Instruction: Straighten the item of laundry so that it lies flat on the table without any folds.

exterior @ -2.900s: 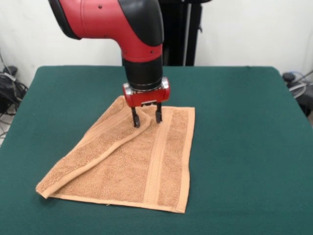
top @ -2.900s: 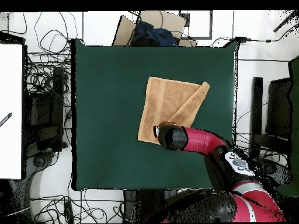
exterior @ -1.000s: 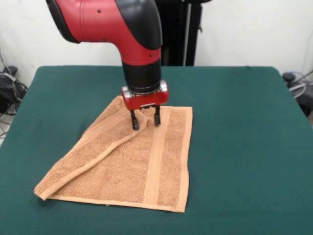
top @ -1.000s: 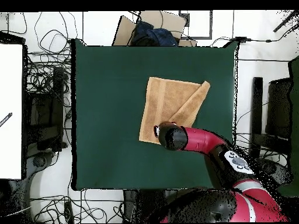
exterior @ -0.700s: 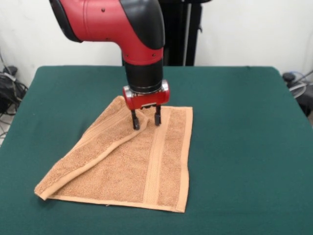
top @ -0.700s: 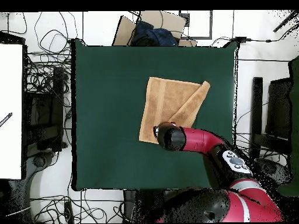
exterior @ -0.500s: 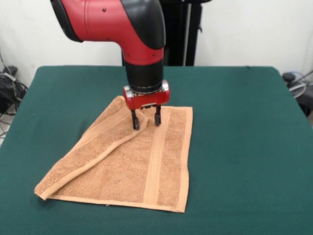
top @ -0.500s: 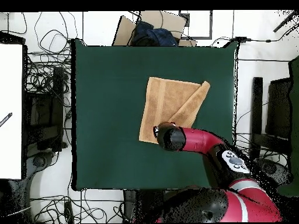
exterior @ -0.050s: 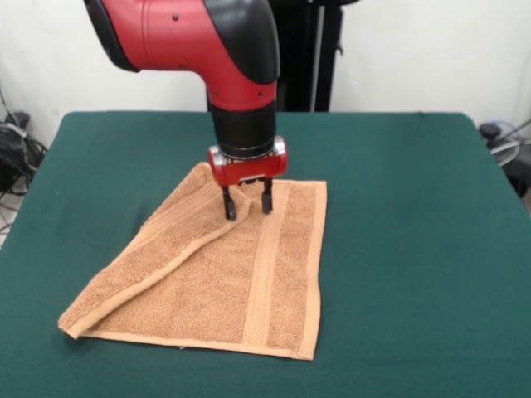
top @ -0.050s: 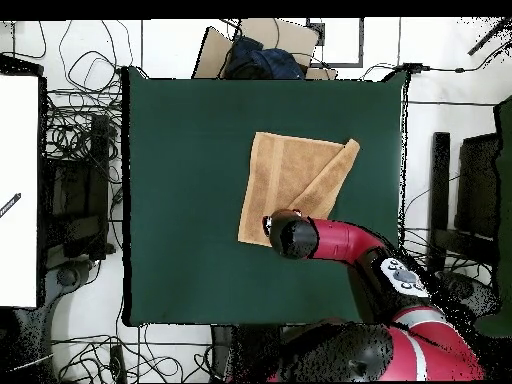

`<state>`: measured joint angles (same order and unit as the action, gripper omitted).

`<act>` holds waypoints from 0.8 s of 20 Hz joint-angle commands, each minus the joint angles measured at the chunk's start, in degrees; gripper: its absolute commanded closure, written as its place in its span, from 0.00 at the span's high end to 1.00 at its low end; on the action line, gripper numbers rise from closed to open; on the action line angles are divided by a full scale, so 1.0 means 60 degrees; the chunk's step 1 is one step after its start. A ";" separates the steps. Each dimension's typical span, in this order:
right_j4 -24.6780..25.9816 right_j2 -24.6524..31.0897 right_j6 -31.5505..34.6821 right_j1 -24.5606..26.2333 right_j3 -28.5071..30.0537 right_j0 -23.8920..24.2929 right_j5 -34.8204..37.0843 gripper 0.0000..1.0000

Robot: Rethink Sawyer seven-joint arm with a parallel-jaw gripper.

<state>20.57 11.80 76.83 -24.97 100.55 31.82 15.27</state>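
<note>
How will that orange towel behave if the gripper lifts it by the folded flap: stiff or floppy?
Probably floppy: the towel is soft terry, and its folded flap drapes limply over the lower layer. Likely light, so it may drag across the table rather than stay put. The looped pile should grip well between the open gripper fingers, so slipping looks unlikely.

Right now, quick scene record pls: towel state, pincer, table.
towel: peach-orange, one side folded diagonally over the rest, not flat
fold: runs from the far corner to the near left corner in the front view
pincer: open, fingers straddling the fold's far end
table: dark green top, towel lies well inside its edges
</note>
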 commanded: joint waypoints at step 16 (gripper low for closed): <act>0.1182 0.0182 0.0016 0.1953 -0.0809 0.0772 -0.0355 0.00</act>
<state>21.42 12.74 76.83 -24.63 99.91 34.24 15.24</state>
